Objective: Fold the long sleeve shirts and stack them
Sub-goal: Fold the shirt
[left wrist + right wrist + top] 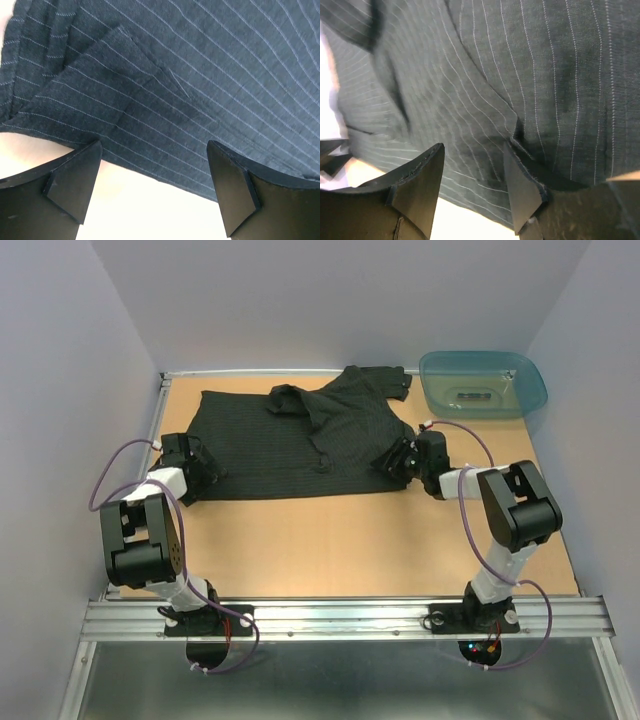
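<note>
Plainly, the left gripper (153, 146) stands with its jaws spread as wide as they go, low over the table. Its two dark fingers (75, 180) straddle the near hem of the black pinstriped shirt (270, 445), and neither one closes on the cloth. In the left wrist view a folded-over flap of fabric lies flat just beyond the gap, and pale table surface shows below the hem.

The right gripper (474, 150) has its jaws about half apart, set at the shirt's right near edge. The hem runs across the gap between them, and a ridge of cloth rises against the inner face of the right-hand finger. No cloth is pinched.

Outward from the two grippers, the shirt lies spread across the far half of the wooden table (330, 540). Its left part lies mostly flat. Its right part is rumpled, with the collar (290, 400) bunched near the far edge. A fold of cloth reaches toward the far right corner. Both arms bend in from their bases at the near edge, one to each near corner of the garment.

A teal plastic tub (530, 390) sits at the far right corner of the table, just beside the shirt's far right tip and apart from it.
</note>
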You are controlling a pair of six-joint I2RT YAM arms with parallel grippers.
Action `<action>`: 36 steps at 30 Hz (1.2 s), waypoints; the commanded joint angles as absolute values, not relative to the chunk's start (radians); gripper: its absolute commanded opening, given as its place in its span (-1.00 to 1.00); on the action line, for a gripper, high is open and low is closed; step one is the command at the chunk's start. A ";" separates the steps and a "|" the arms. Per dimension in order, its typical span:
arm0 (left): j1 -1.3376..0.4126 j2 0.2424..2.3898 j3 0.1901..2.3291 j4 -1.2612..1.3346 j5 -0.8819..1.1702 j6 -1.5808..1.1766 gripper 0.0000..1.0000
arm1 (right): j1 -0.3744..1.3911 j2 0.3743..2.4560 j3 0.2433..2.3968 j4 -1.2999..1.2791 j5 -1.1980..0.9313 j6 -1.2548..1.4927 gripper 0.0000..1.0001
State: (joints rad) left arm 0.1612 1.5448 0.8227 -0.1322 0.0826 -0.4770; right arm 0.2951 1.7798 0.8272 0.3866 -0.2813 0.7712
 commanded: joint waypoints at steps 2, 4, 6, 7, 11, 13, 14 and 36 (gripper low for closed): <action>0.173 1.586 0.818 -0.121 0.123 -0.485 0.97 | 0.236 1.802 0.732 0.479 -0.247 0.837 0.14; 0.175 1.589 0.808 -0.124 0.132 -0.489 0.97 | 0.219 1.798 0.694 0.482 -0.235 0.857 0.14; 0.175 1.582 0.793 -0.124 0.144 -0.491 0.97 | 0.203 1.787 0.666 0.483 -0.221 0.867 0.14; 0.175 1.577 0.785 -0.126 0.146 -0.491 0.97 | 0.201 1.770 0.637 0.483 -0.213 0.867 0.14; 0.175 1.554 0.747 -0.133 0.166 -0.486 0.97 | 0.186 1.718 0.575 0.482 -0.189 0.874 0.14; 0.175 1.534 0.715 -0.130 0.201 -0.488 0.97 | 0.166 1.658 0.520 0.469 -0.175 0.882 0.14; 0.175 1.526 0.703 -0.129 0.231 -0.491 0.97 | 0.157 1.637 0.500 0.460 -0.170 0.887 0.14; 0.124 0.969 0.716 -0.334 0.193 -0.457 0.96 | 0.098 1.089 0.617 -0.091 -0.268 0.557 0.29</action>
State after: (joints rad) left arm 0.1246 1.0008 0.6224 -0.2897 0.2661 -0.5213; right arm 0.0765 1.1194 0.5278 -0.0402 -0.1757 0.6277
